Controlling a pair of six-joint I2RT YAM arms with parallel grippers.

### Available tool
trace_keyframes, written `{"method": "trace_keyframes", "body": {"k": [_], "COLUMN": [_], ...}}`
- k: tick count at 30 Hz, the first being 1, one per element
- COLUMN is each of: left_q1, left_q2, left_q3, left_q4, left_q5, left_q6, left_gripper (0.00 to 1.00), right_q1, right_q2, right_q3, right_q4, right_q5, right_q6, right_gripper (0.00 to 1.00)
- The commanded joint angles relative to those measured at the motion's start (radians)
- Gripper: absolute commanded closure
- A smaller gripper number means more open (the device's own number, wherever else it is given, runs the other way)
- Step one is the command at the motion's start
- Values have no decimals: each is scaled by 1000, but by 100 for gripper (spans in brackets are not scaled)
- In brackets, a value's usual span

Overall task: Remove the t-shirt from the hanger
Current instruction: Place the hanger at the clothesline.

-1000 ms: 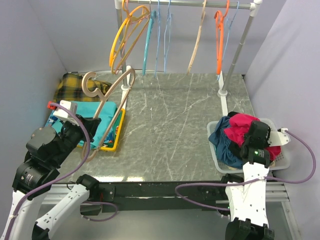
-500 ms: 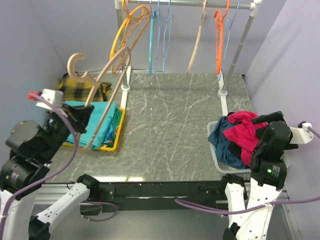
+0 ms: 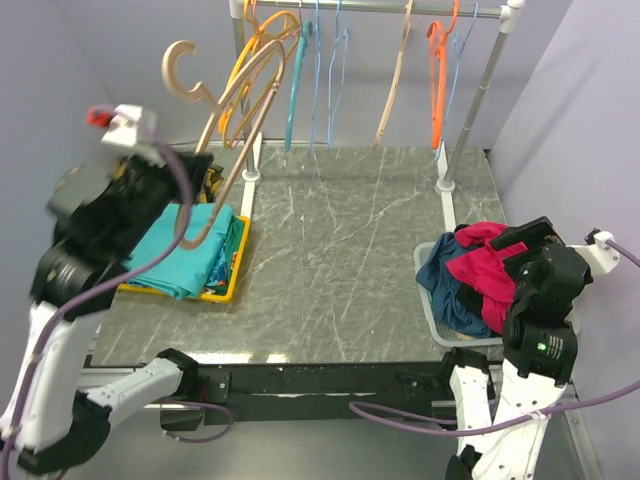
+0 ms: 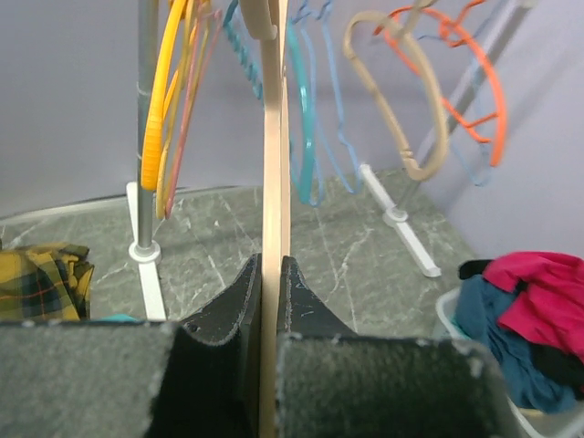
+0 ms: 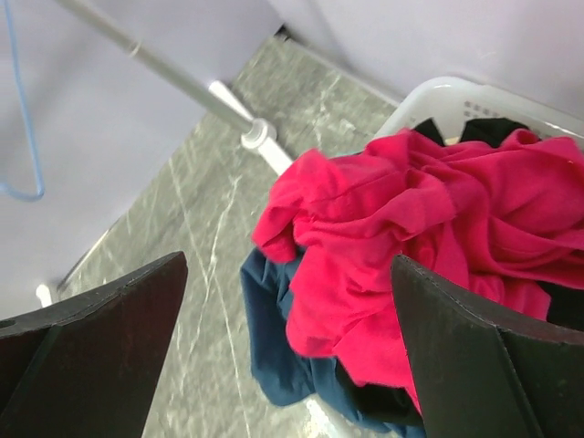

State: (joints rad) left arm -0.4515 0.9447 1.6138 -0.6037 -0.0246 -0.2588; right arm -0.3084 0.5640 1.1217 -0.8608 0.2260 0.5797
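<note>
A bare beige wooden hanger point(image 3: 232, 105) is raised in front of the clothes rack, its hook point(image 3: 180, 62) at the top left. My left gripper point(image 3: 190, 200) is shut on its lower arm. In the left wrist view the hanger point(image 4: 272, 164) runs straight up from between the closed pads of that gripper point(image 4: 271, 274). The red t-shirt point(image 3: 482, 262) lies crumpled in the white basket point(image 3: 428, 300) at the right. My right gripper point(image 3: 528, 245) hovers over it, open. In the right wrist view the t-shirt point(image 5: 429, 210) lies below the gripper point(image 5: 285, 265), touching neither finger.
A dark blue garment point(image 5: 274, 365) lies under the red one. The rack point(image 3: 470, 100) at the back carries orange point(image 3: 438, 70), blue point(image 3: 298, 80) and beige point(image 3: 392, 90) hangers. A yellow tray point(image 3: 235, 275) with teal clothes sits at the left. A plaid cloth point(image 4: 36, 274) lies behind it.
The left arm lifted the hanger up and back toward the rack. The right gripper opened, released the red t-shirt into the basket and drew back above it.
</note>
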Motion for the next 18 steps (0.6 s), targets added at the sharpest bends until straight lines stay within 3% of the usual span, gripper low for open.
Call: {"method": "trace_keyframes", "body": {"k": [1,8,18], "left_q1": [-1,-1,-1], "left_q2": [120,244,555], "left_q3": [64,104,339], "left_q4": [97,182,268], "left_q5": [-99,-116,-55], "left_q6": [-20,13,92], "left_gripper": [99,99,99], "right_q1": [-6,-6,-6], "right_q2": [-12,-6,-44], "right_q3": [82,139,107], "right_q4": [16,17,48], "right_q5": [-102,-163,-292], "right_q6": [-60,-90,-126], "right_gripper": [0,0,0]}}
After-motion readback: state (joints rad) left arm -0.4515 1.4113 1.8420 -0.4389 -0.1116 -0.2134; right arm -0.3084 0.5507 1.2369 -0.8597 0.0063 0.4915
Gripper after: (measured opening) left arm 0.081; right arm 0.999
